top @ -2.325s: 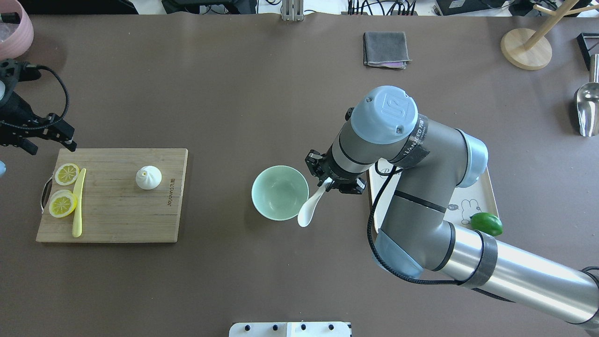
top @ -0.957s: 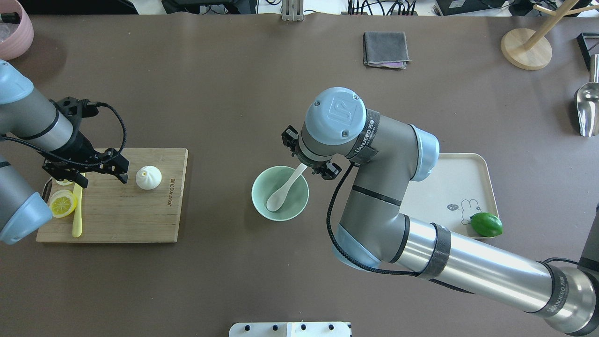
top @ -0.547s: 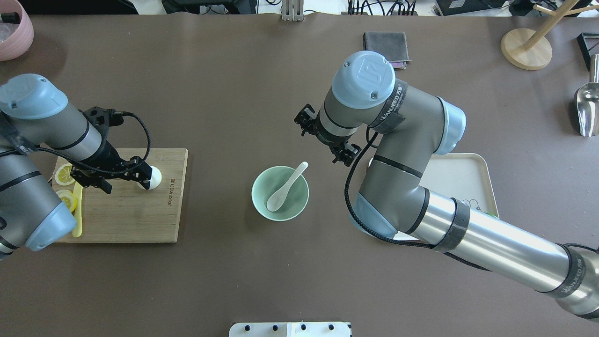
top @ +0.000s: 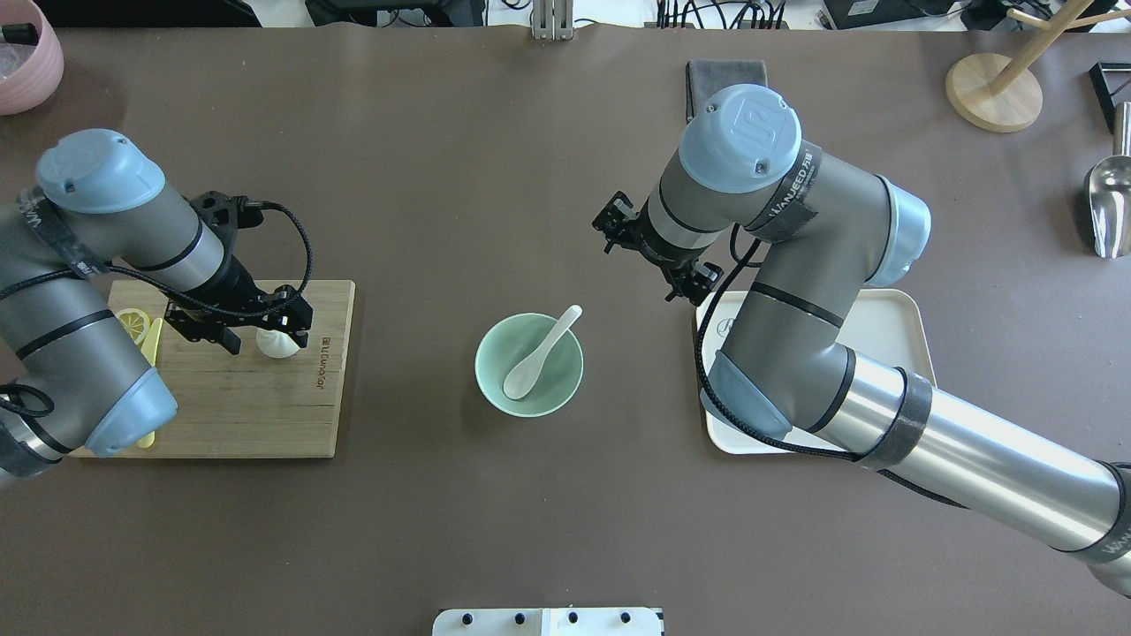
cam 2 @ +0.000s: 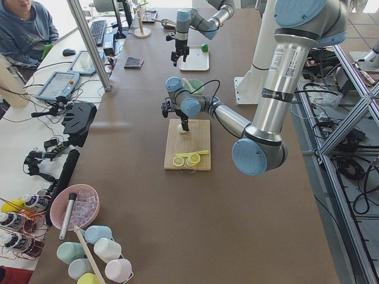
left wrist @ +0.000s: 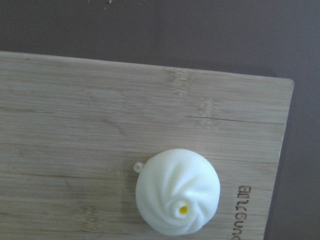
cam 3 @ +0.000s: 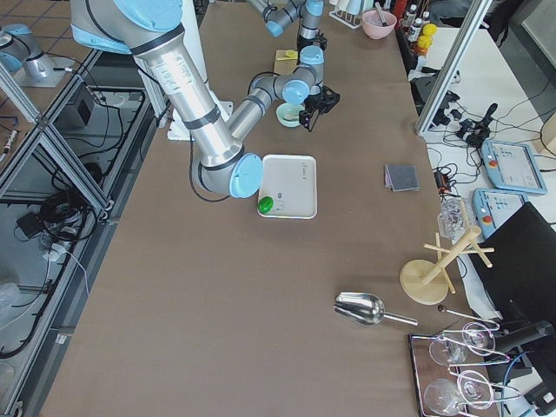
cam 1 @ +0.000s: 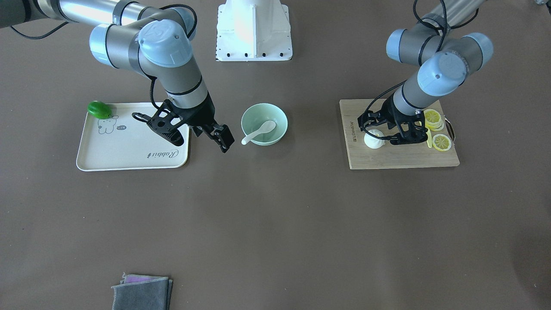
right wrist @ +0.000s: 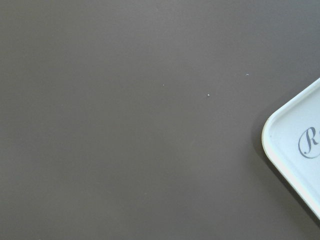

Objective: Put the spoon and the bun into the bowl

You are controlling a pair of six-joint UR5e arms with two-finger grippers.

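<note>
The white spoon (top: 537, 354) lies in the mint-green bowl (top: 493, 387), its scoop inside and its handle resting on the rim; both also show in the front view, the spoon (cam 1: 259, 131) and the bowl (cam 1: 277, 114). My right gripper (top: 652, 256) is open and empty, above the table between the bowl and the tray; it also shows in the front view (cam 1: 196, 137). The white bun (top: 279, 344) sits on the cutting board (top: 265, 415). My left gripper (top: 254, 327) is open and hovers just over the bun (cam 1: 373, 140). The left wrist view shows the bun (left wrist: 177, 199) below, with no fingers in sight.
Lemon slices (cam 1: 435, 129) and a pale-yellow knife (top: 152, 340) lie on the board's left part. A cream tray (cam 1: 129, 155) with a green lime (cam 1: 99, 110) sits right of the bowl. A grey cloth (cam 1: 142, 293), a pink bowl (top: 26, 53), a wooden stand (top: 990, 88) and a metal scoop (top: 1109, 203) lie at the edges.
My right gripper lowered the spoon into the bowl, let it go and drew back toward the tray. My left arm came in from the left to hover over the bun.
</note>
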